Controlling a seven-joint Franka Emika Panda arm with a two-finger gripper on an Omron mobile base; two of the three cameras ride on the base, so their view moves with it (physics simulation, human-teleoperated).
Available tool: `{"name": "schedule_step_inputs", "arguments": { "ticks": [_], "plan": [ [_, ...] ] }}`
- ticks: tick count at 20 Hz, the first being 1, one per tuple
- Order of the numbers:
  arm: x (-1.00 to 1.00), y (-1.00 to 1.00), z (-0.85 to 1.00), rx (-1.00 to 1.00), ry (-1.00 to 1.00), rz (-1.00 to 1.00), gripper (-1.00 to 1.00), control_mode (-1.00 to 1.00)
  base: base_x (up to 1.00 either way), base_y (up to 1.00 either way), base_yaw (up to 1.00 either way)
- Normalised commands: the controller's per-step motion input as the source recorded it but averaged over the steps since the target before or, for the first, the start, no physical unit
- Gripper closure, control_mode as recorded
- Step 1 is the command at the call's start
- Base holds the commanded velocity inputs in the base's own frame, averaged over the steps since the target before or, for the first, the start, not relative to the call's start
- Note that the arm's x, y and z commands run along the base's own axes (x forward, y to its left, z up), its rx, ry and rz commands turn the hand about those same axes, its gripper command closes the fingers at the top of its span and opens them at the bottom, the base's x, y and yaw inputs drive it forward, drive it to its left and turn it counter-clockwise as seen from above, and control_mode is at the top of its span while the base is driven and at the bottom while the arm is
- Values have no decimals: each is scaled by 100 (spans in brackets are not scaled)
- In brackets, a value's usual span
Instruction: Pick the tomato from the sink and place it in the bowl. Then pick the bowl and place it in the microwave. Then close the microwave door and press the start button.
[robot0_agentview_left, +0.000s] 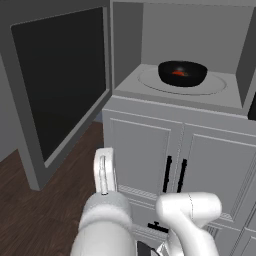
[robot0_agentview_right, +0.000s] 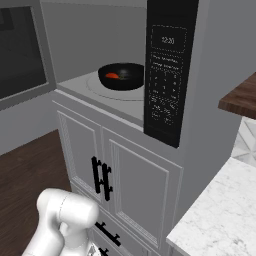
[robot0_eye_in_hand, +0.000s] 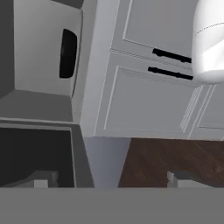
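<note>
Digits "12:20" are shown on the control panel (robot0_agentview_right: 168, 75). Tomato (robot0_agentview_right: 112, 76) lies in the bowl (robot0_agentview_right: 121, 76) inside the microwave (robot0_agentview_left: 187, 47), door (robot0_agentview_left: 57, 85) swung open above white cabinets (robot0_agentview_left: 165, 155). Gripper (robot0_eye_in_hand: 109, 180) is spread wide, empty.

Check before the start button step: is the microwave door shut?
Open. The microwave door is swung out left, and the bowl inside is in plain sight.

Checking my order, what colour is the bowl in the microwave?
Glossy black bowl, clearest in the left base view.
</note>
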Motion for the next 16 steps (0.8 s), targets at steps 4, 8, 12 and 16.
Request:
{"name": "schedule_step_inputs", "arguments": {
  "ticks": [4, 8, 12, 16],
  "plan": [
    [0, 88, -43, -12, -12, -4, -100, -100, 0, 0, 0],
    [1, 78, -41, -9, -4, -2, -100, -100, 0, 0, 0],
    [10, 62, -29, 0, -1, 0, -100, -100, 0, 0, 0],
    [13, 75, -36, 0, -3, 0, -100, -100, 0, 0, 0]
  ]
}}
